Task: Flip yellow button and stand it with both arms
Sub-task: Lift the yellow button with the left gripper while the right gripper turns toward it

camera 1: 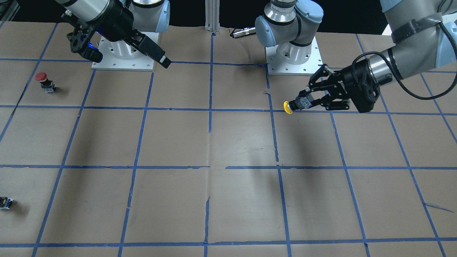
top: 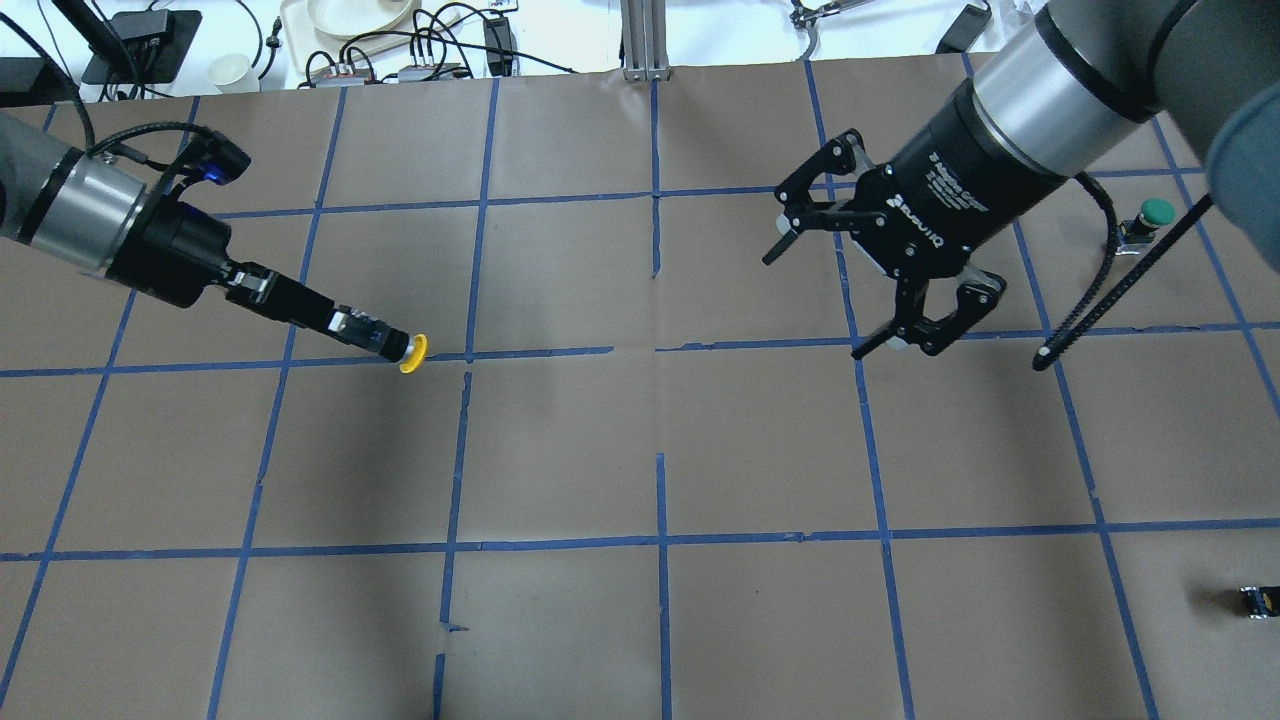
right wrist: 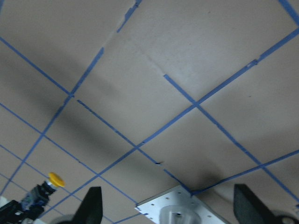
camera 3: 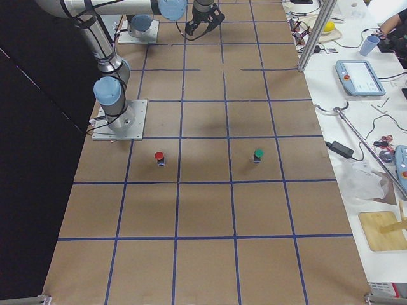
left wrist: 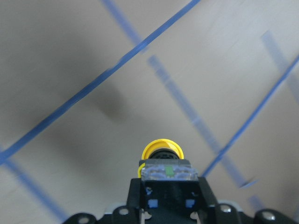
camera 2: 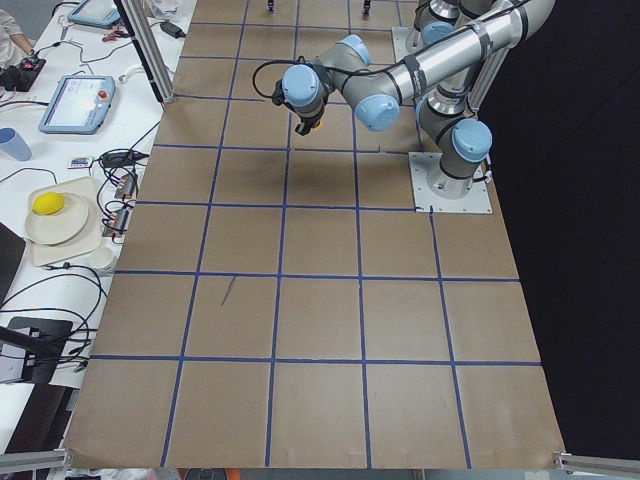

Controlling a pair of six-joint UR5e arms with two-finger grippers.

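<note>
The yellow button (camera 1: pixel 287 107) is held sideways in the air, with its yellow cap pointing away from the gripper toward the table's middle. My left gripper (camera 1: pixel 306 102) is shut on its grey-blue terminal end. The grasp also shows in the overhead view, with gripper (top: pixel 352 325) and cap (top: pixel 412 352). In the left wrist view the cap (left wrist: pixel 162 149) sits beyond the grey-blue terminal end. My right gripper (top: pixel 812 308) is open and empty, held above the table well apart from the button. The right wrist view shows the button (right wrist: pixel 56 179) far off at lower left.
A red-capped button (camera 1: pixel 44 81) stands on the robot's right side, and a green-capped one (top: pixel 1150 215) stands farther out. The red-capped button's dark base shows at the overhead view's right edge. The two arm base plates (camera 1: pixel 294 57) sit at the robot's side of the brown, blue-taped table (top: pixel 660 440).
</note>
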